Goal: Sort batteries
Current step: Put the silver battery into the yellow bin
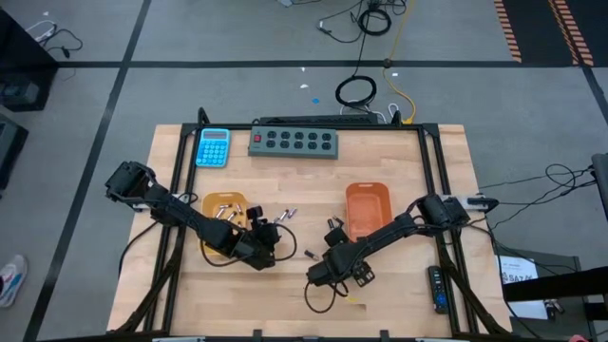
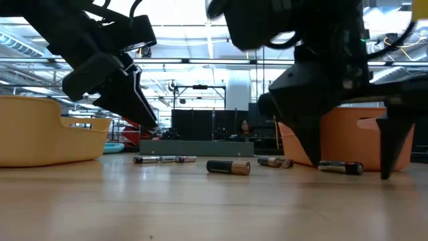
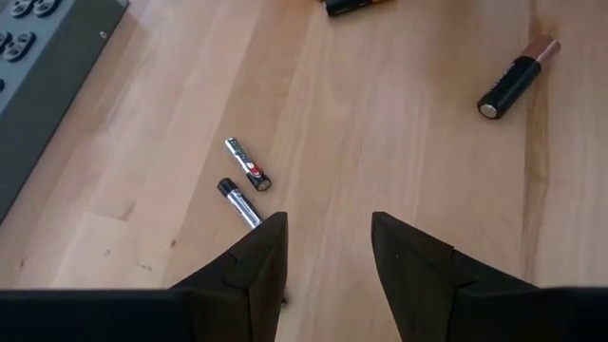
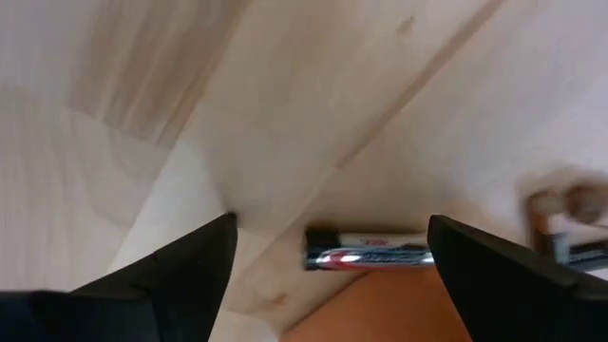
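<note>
Batteries lie loose on the wooden table [image 1: 399, 152]. In the left wrist view there are two slim silvery ones [image 3: 247, 163] [image 3: 239, 201] and a black, copper-ended one [image 3: 516, 78]. A yellow tray [image 1: 211, 236] holds several batteries, and an orange tray [image 1: 368, 211] stands to its right. My left gripper [image 3: 328, 228] [image 1: 264, 252] hangs partly closed above the table, by the yellow tray's right side. My right gripper [image 4: 332, 223] [image 2: 350, 169] is open wide and low, one finger on each side of a silver battery [image 4: 370, 252] [image 2: 341, 167] lying beside the orange tray.
A grey power strip [image 1: 294, 142] and a blue calculator [image 1: 214, 147] lie along the table's far edge. More batteries lie between the trays [image 2: 229, 167] [image 2: 164, 159] [image 2: 274, 161]. Black frame rails run down both sides of the table.
</note>
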